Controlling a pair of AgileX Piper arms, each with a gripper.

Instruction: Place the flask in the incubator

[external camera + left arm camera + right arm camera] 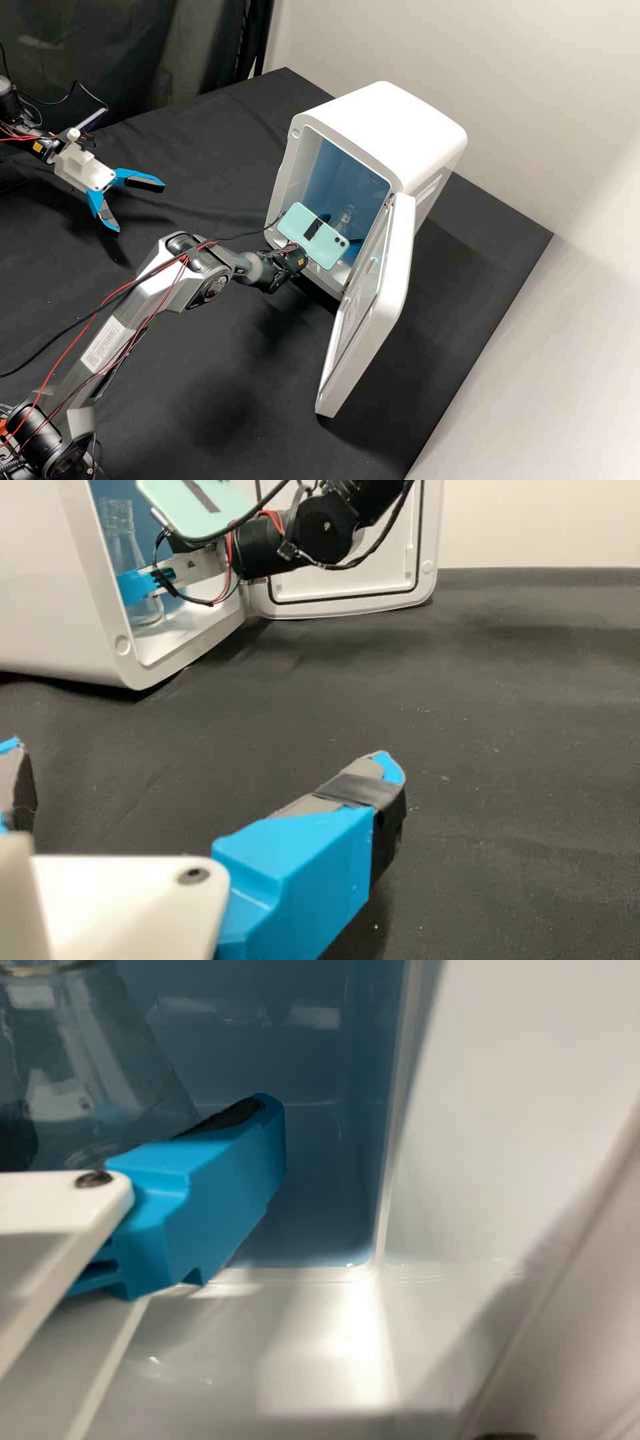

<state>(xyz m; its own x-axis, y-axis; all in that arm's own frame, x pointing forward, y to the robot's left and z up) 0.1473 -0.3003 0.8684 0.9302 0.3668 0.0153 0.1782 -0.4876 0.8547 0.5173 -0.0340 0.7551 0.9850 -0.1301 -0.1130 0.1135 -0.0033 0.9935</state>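
The right arm is deep in the incubator (393, 133) here, its wrist through the open doorway and the door (373, 293) swung wide on the near side. The flask (347, 215) is inside the blue chamber, upright, towards the back wall. From the right wrist, the right claw (135, 1120) sits around the flask's cone: the one blue finger (200, 1190) in plain sight has its dark pad against the glass, and a dark shape seen through the glass looks like the other pad. So it reads as gripping the flask. From across the worktop (200, 373), the same claw (140, 583) shows level with the lower body of the flask (122, 540), close to the chamber floor; whether the base is actually down on that floor cannot be told.

The left claw (137, 207) hangs well away over the worktop, fingers spread wide and holding nothing.

This looks like the placing step, nearly complete. The next move calls for making sure the base is seated flat, then parting the fingers gently so neither drags the glass sideways. After that, a straight pull back out through the doorway, keeping the wrist and its mint-green plate (313, 235) off the frame and the door. A conical flask should stand steady once it is down, but a nudge from a finger on the way out could tip it.
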